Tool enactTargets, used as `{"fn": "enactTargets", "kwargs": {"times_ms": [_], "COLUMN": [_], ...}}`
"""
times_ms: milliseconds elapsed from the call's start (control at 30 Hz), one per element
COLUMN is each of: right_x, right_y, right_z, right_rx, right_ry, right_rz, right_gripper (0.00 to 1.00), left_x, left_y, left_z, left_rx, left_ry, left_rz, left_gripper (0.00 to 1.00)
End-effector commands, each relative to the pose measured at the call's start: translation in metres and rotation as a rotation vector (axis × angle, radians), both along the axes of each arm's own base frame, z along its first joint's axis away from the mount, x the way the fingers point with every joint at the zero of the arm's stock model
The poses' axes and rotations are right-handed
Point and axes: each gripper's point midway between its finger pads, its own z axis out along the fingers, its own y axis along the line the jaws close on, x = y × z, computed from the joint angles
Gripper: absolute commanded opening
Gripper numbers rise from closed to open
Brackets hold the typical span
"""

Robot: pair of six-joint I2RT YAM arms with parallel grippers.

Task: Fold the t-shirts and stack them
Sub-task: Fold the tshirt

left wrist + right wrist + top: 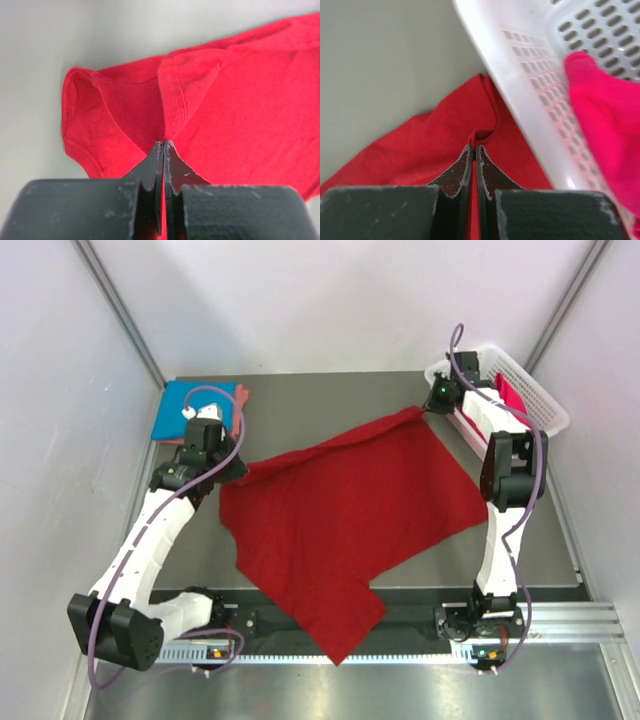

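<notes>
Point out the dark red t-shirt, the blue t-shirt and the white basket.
dark red t-shirt (350,510): top external view, middle of the spread cloth.
blue t-shirt (172,400): top external view, its folded top face.
white basket (520,75): right wrist view, its lattice side wall.

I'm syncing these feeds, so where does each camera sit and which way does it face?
Top: fixed above and behind, looking down at the table; left arm and right arm show.
Left wrist: on that arm, looking along the shut left gripper at the pinched red shirt.
Right wrist: looking along the shut right gripper at the shirt's edge, basket and pink shirt.
Shared: all show the red shirt.
</notes>
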Motion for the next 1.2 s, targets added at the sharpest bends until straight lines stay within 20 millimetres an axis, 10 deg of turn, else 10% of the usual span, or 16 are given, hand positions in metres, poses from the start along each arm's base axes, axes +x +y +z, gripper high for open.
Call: {"fn": "enactTargets", "kwargs": {"times_ms": [0, 633, 1167], "right_x": [0.006, -0.011, -0.035], "right_y": [-0.018, -0.028, -0.03], "right_z": [0.05, 0.011, 0.008], "right_rx": [-0.028, -0.09, -0.121], "right_ry": [-0.093, -0.004, -0.004], "right_rz": [-0.014, 0.028, 0.021], "right_gripper": [0.0, 0.0, 0.0], "left_x": [-0.018, -0.059, -0.061], "left_y": [-0.005, -0.025, -0.001], "left_z": [0.0, -0.033, -0.041], "left_rx": [-0.043, -0.127, 0.014], "left_ry": [0.032, 0.196, 0.242], "left_rz": [-0.007, -0.043, 0.028], "left_gripper": [0.0, 0.0, 0.0]}}
